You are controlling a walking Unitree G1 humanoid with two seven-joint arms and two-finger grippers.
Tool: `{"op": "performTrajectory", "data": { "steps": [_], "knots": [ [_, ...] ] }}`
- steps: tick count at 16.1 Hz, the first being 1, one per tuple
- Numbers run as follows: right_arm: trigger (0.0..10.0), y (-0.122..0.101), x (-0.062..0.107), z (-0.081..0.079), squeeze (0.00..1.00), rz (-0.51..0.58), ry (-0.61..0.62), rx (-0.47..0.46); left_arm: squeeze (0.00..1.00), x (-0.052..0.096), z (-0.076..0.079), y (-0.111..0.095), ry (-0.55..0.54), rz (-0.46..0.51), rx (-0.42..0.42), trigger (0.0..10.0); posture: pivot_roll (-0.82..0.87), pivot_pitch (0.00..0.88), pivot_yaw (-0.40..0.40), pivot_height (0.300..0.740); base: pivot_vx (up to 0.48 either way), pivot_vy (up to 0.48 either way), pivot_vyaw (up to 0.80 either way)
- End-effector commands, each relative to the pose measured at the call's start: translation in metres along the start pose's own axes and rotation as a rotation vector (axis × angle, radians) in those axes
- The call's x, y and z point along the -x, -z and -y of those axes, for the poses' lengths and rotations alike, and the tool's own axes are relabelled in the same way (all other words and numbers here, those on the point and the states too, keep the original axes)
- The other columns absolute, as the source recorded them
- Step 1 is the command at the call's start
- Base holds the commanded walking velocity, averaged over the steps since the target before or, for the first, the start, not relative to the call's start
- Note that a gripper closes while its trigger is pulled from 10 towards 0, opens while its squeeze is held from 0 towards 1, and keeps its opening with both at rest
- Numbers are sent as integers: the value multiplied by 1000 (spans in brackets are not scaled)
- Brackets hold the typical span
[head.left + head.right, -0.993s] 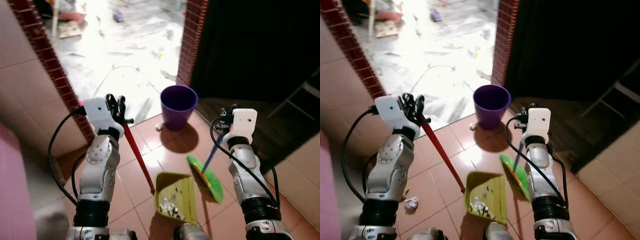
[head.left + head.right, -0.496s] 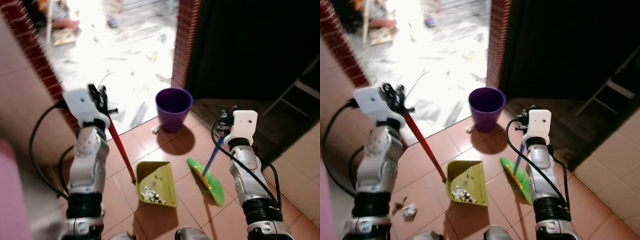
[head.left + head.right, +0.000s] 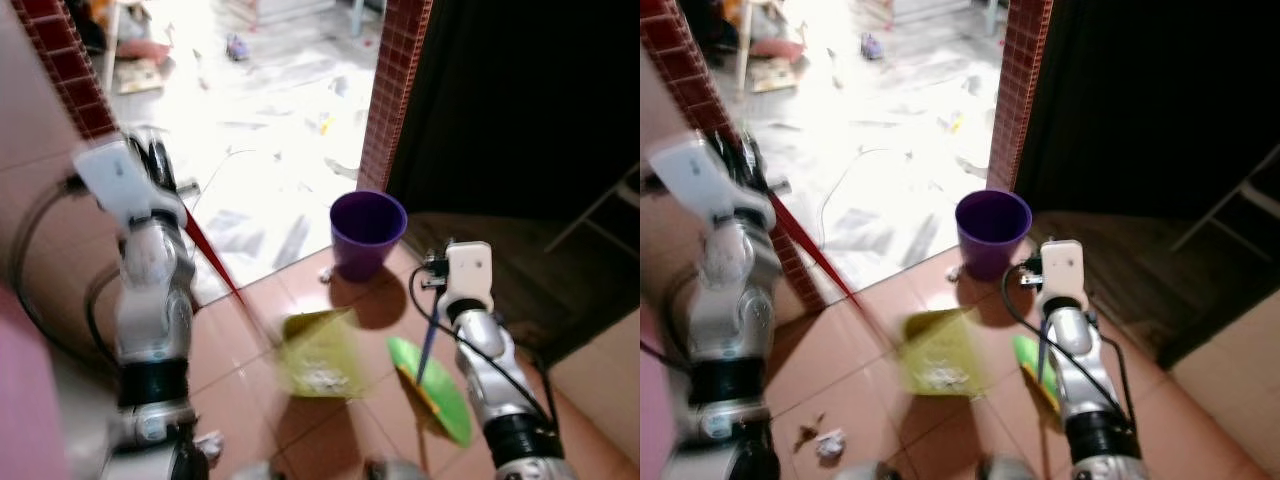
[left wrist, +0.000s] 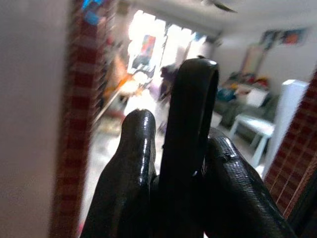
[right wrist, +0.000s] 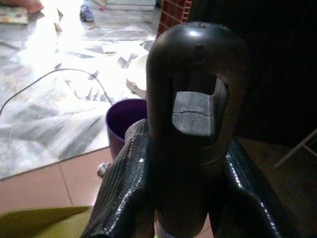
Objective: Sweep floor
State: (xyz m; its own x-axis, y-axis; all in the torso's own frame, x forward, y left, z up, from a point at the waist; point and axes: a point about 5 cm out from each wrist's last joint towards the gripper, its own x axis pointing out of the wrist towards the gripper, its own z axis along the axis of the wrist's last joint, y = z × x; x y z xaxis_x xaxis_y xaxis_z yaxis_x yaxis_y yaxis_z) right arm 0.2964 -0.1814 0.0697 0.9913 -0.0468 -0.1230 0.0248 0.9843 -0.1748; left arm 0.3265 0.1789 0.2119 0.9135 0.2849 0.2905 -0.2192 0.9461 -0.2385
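Up at the left, left gripper (image 3: 155,160) clamping the top of the dustpan's red handle (image 3: 212,262), black fingers (image 4: 133,173) pressed tight on either side of the dark handle end in the wrist view. Slanting down and to the right from that grip, reaching the yellow-green dustpan (image 3: 318,353), blurred, carrying a pale clump of debris, held above the terracotta floor tiles (image 3: 250,400) between the two arms.

Over on the right, right gripper (image 3: 440,275) squeezing the looped black end of the broom handle (image 5: 195,109), fingers (image 5: 126,193) closed snugly around it. Running down below this gripper, the blue broom handle (image 3: 428,345), ending in the green broom head (image 3: 435,400) resting on the tiles just right of the dustpan.

Ahead of the right gripper, just beyond it, standing upright, a purple bin (image 3: 367,233) at the edge of the brick doorway pillar (image 3: 393,90). Lying further out past both grippers, a bright marble floor (image 3: 260,130) scattered with litter and a thin cable. Sitting near the left arm's base, a small crumpled scrap (image 3: 827,441) on the tiles.
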Motion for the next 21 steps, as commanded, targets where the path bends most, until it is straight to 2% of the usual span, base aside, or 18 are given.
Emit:
{"op": "performTrajectory", "data": {
  "steps": [1, 6, 8, 11, 16, 21],
  "knots": [
    [10000, 13, 4, 8, 0, -71, 24, -12, 0, -7, 16, -35, 29, 133, 57, 10000, -108, 0, 42, 740, 311, 368, 0],
    [10000, 10, 2, 2, 0, -65, -3, -19, 0, -22, 33, -82, 51, 280, 118, 10000, -103, 0, 40, 740, 311, 365, -397],
    [10000, 10, 2, -2, 0, -64, -22, -22, 0, -26, 38, -90, 56, 306, 129, 10000, -101, 0, 39, 740, 330, 349, 0],
    [10000, 10, 0, -10, 0, -63, -44, -33, 0, -26, 52, -89, 97, 297, 160, 10000, -96, 0, 43, 740, 462, 0, 0],
    [10000, 9, -2, -20, 0, -63, -65, -51, 0, -19, 72, -82, 186, 275, 142, 10000, -90, 0, 52, 740, 386, -195, 0],
    [10000, 11, -2, -24, 0, -70, -69, -58, 0, -18, 73, -77, 190, 248, 132, 10000, -79, 0, 56, 740, 104, -413, 0]
  ]
}}
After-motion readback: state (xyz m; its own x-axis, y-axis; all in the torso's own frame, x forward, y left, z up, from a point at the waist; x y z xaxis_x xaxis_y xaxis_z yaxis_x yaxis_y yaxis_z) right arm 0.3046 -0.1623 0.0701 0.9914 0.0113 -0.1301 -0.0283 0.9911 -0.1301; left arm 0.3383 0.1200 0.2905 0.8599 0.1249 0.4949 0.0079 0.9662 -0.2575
